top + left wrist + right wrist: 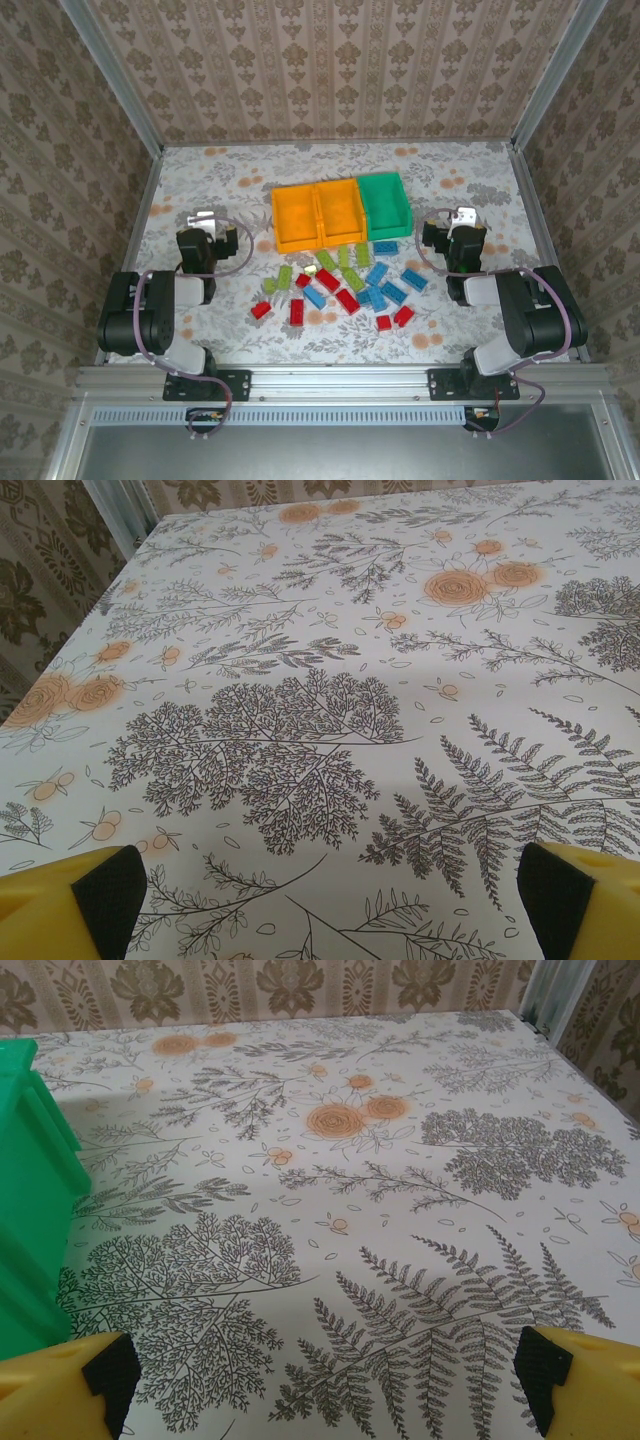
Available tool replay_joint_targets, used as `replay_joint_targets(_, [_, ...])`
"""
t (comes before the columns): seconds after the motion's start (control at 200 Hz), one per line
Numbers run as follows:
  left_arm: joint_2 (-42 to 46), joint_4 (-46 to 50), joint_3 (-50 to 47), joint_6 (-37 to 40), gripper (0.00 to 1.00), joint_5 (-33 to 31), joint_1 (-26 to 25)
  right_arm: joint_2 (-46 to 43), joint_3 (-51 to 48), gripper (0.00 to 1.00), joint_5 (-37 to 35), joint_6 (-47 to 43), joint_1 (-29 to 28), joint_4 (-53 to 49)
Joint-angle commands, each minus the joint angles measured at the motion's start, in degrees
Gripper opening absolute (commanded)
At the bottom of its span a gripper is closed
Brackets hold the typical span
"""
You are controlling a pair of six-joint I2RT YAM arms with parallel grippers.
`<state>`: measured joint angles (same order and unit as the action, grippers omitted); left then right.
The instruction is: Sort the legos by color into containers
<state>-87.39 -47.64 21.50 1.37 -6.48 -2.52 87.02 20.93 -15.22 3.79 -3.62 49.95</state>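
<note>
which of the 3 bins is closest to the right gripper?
The green rectangular plastic bin, at the right end of the row and beside the right gripper. The two orange plastic bins sit further left.

legos scattered before 3 empty containers.

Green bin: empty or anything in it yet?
Empty: the top view shows bare green floor inside the green bin, and the bricks lie outside, in front of it.

Both arms are black with grey links, purple cables, yellow fingers, black pads.
</note>
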Motion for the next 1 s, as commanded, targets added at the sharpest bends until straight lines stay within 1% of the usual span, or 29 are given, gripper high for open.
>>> replay_joint_targets(0.0, [3.2,5.6,4.2,0.6,1.0,-4.0,-0.4,-1.1,2.0,1.0,2.3,-1.7,0.1,-1.1])
replay_joint_targets(0.045, [6.1,14.4,7.3,-1.6,1.0,-8.5,-0.8,-3.5,2.9,1.0,1.0,-1.3,0.0,-4.4])
replay_joint_targets(0.075, [7.9,20.3,9.4,-3.6,1.0,-11.1,-0.8,-6.0,4.4,1.0,-0.4,-0.6,0.0,-9.9])
replay_joint_targets(0.11, [9.6,26.2,11.3,-5.8,1.0,-12.6,-0.8,-9.1,6.9,1.0,-1.9,1.6,0.1,-18.1])
replay_joint_targets(0.15, [10.9,30.8,13.0,-7.5,1.0,-12.2,-1.0,-11.5,10.1,1.0,-2.1,3.8,0.2,-26.7])
replay_joint_targets(0.22, [12.6,35.7,15.1,-9.4,1.0,-10.3,-2.2,-13.8,14.3,0.99,1.9,5.6,0.1,-36.7])
replay_joint_targets(0.295, [12.9,39.4,17.1,-11.0,1.0,-10.5,-4.6,-14.5,18.2,0.93,6.3,9.2,-0.1,-45.5])
replay_joint_targets(0.365, [12.3,43.6,19.0,-11.9,1.0,-11.5,-7.6,-13.7,22.1,0.88,10.2,12.4,-0.9,-53.7])
replay_joint_targets(0.45, [11.3,46.5,20.7,-11.9,1.0,-11.9,-11.1,-11.8,25.9,0.84,13.1,15.2,-3.5,-62.1])
replay_joint_targets(0.52, [10.9,46.4,20.8,-11.8,1.0,-13.1,-13.9,-10.9,26.8,0.84,13.3,15.9,-7.3,-65.4])
replay_joint_targets(0.585, [10.8,46.2,21.0,-13.0,1.0,-14.2,-15.4,-10.4,27.1,0.85,12.4,16.2,-11.4,-67.4])
replay_joint_targets(0.695, [10.4,46.0,21.2,-15.4,1.0,-11.8,-15.8,-9.6,26.9,0.92,10.4,18.7,-17.1,-69.6])
replay_joint_targets(0.845, [8.7,45.3,21.8,-15.9,1.0,-10.9,-16.8,-7.7,26.1,0.93,8.0,22.8,-21.3,-68.8])
replay_joint_targets(0.865, [8.5,45.3,21.9,-15.9,1.0,-10.8,-16.9,-5.9,26.1,0.93,7.8,23.1,-21.6,-68.6])
replay_joint_targets(0.995, [7.6,45.0,22.2,-15.8,1.0,-10.3,-17.3,-0.9,27.9,0.94,7.8,23.6,-23.2,-68.1])
